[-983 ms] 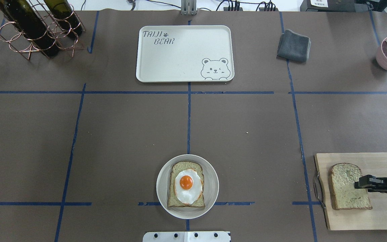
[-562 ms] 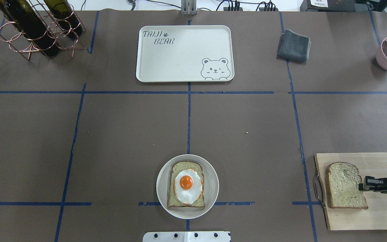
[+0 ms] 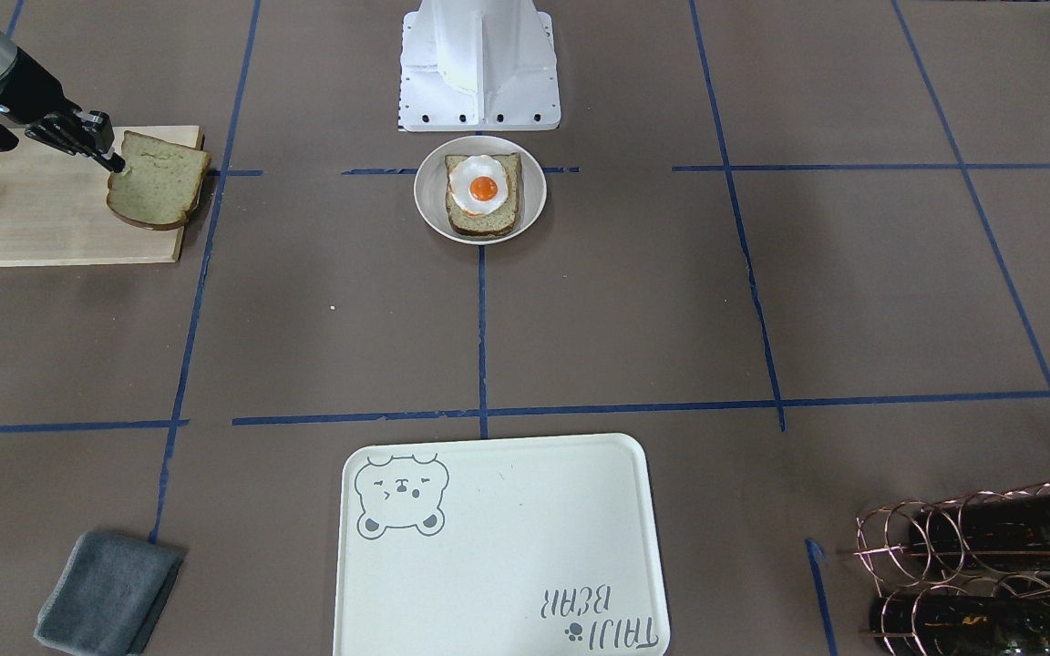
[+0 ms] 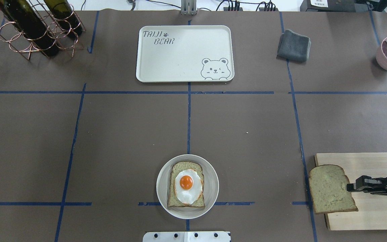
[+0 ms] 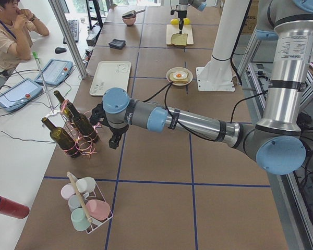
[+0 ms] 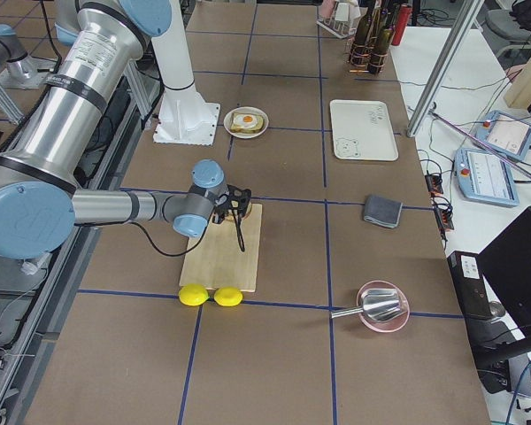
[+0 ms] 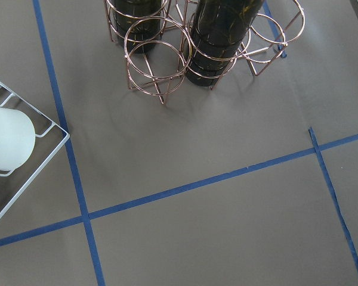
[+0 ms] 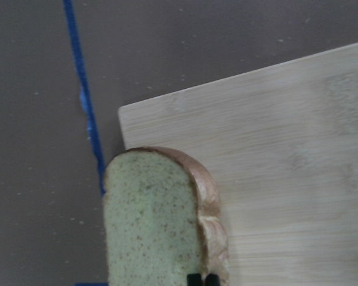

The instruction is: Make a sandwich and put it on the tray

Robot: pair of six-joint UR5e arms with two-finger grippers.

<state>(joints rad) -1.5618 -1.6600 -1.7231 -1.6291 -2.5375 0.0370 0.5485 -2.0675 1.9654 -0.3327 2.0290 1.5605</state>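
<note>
— At the table's right end, what do we see?

— We see the right gripper (image 4: 348, 187) pinching one edge of a bread slice (image 4: 331, 190), clamped tight on the crust. The slice is held over the corner of the wooden cutting board (image 4: 375, 215) and reaches partly past the board's edge, on the side facing the dish.

— And the rest of the sandwich?

— We find it open-faced and well apart, at the table's centre near the robot's base. A second slice (image 4: 184, 165) lies on the round dish (image 4: 213, 174) with a fried egg (image 4: 186, 183) on top, uncovered. The tray (image 4: 186, 57) sits across the table on the same tape line, its bear drawing in full view.

— The left arm?

— We see the left gripper (image 5: 113, 145) only from the side, high beside the copper bottle rack (image 5: 75, 138). It is spread wide open.
</note>
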